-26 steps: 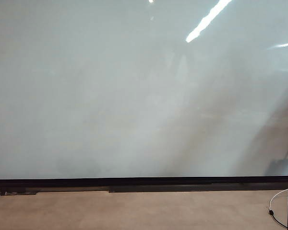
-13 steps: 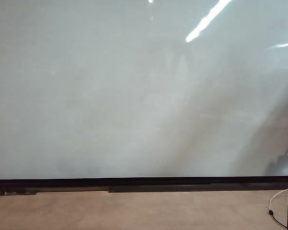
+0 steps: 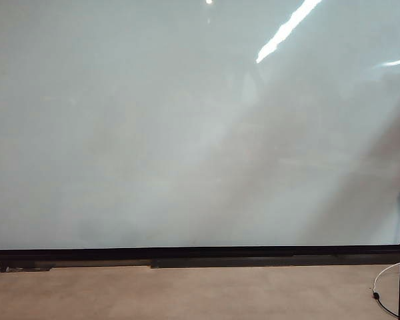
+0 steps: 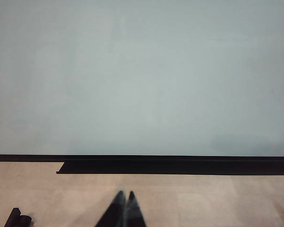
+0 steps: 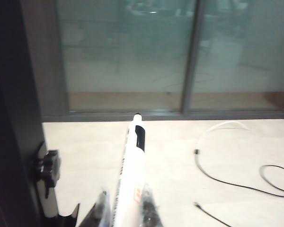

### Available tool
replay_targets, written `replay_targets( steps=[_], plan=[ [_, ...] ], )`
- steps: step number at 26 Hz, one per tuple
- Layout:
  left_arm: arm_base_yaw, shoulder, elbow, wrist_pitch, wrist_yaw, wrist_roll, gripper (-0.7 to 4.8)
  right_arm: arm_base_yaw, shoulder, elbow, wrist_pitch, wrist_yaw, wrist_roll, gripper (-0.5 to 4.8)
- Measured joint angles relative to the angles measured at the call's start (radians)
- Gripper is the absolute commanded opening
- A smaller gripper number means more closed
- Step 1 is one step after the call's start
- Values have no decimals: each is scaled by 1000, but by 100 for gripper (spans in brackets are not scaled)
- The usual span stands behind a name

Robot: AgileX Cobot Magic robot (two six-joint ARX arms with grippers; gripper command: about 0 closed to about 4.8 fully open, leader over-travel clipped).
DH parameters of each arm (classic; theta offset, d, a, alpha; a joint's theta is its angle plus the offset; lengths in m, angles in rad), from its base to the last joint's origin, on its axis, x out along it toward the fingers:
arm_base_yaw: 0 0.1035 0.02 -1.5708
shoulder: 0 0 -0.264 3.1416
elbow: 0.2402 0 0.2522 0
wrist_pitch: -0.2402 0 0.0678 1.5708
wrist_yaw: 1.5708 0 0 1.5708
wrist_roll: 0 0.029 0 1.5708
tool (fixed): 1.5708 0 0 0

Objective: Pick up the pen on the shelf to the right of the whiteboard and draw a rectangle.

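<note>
Exterior view: the whiteboard (image 3: pixel 187 127) is seen filling the frame, its surface unmarked; neither arm is shown.
Left gripper (image 4: pixel 124 195): pictured low before the board's bottom edge, fingertips pressed together, nothing held.
Right gripper (image 5: pixel 124 204): clamped on the pen (image 5: pixel 131 163), whose barrel is seen between the fingers.
Pen: held above a pale floor, dark tip directed toward a glass wall (image 5: pixel 132 52).
Floor: a loose cable (image 5: pixel 236 182) is seen lying there.

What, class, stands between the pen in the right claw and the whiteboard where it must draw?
The board's black side frame does. The right claw is shut on the pen, over bare floor beside the board's black frame. The whiteboard shows blank, with no rectangle yet. The left claw rests shut below the board.
</note>
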Motion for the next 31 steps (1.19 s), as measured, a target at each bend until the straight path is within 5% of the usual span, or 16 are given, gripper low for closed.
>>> replay_targets(
  steps=[14,19,31],
  plan=[
    [0,0,0,0,0,0,-5,103,-563,-311,-221,321,-31,-3],
    [0,0,0,0,0,0,-4,303,-755,-332,-459,417,-85,-3],
    [0,0,0,0,0,0,-4,698,-818,-332,-650,507,-177,-3]
  ],
)
